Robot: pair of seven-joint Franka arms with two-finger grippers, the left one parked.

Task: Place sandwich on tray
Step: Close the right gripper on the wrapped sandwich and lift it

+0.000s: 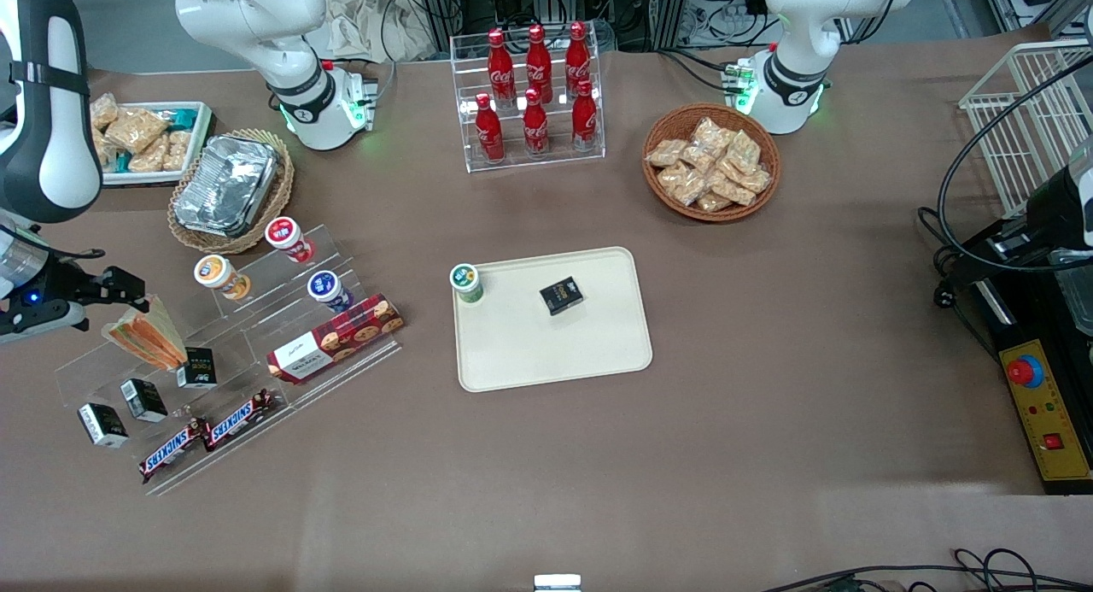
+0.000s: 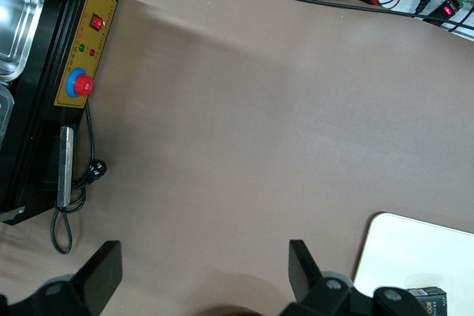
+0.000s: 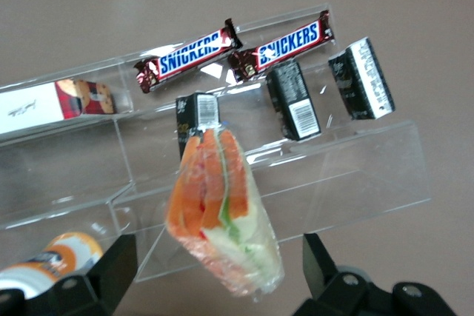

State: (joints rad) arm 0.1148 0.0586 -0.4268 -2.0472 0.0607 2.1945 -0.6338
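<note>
The sandwich (image 1: pixel 147 336) is a plastic-wrapped wedge with orange, pale and green layers. It stands on the upper step of a clear acrylic stand (image 1: pixel 213 378) toward the working arm's end of the table. In the right wrist view the sandwich (image 3: pixel 218 209) lies between my fingers (image 3: pixel 320 263), with a gap on each side. My gripper (image 1: pixel 128 303) is open and is still well above the sandwich, also shown in the wrist view (image 3: pixel 215 275). The cream tray (image 1: pixel 555 357) lies mid-table and holds a green-lidded cup (image 1: pixel 465 282) and a small black box (image 1: pixel 561 295).
The stand also holds small black boxes (image 3: pixel 292 100), two Snickers bars (image 3: pixel 189 55), a red biscuit box (image 1: pixel 335 337) and lidded cups (image 1: pixel 284 236). A foil container (image 1: pixel 226 184), a white snack bin (image 1: pixel 145 139), a cola rack (image 1: pixel 534 96) and a snack basket (image 1: pixel 710 162) stand farther from the camera.
</note>
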